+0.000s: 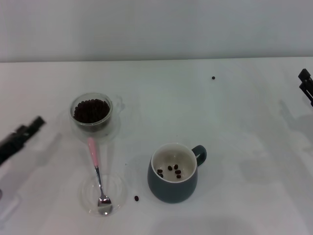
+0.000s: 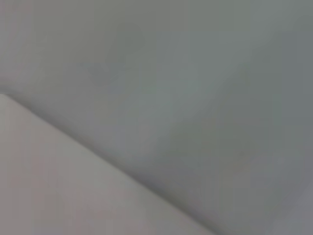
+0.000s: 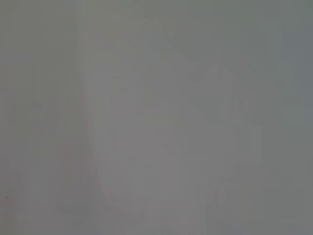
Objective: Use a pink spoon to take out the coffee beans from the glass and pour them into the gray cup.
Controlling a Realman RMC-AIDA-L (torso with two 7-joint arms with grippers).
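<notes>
The glass [image 1: 93, 116] stands at the left of the white table, full of dark coffee beans [image 1: 91, 110]. The pink spoon [image 1: 96, 173] lies in front of it, its handle toward the glass and its metal bowl resting in a flat clear dish [image 1: 115, 188]. The gray cup [image 1: 173, 172] stands at the front middle with its handle to the right and several beans [image 1: 171, 171] inside. My left gripper [image 1: 30, 128] is at the left edge, apart from the glass. My right gripper [image 1: 305, 84] is at the far right edge. Both wrist views show only blank surface.
One loose bean [image 1: 136, 198] lies on the table between the dish and the gray cup. Another loose bean [image 1: 213, 78] lies far back on the right. A pale wall runs behind the table.
</notes>
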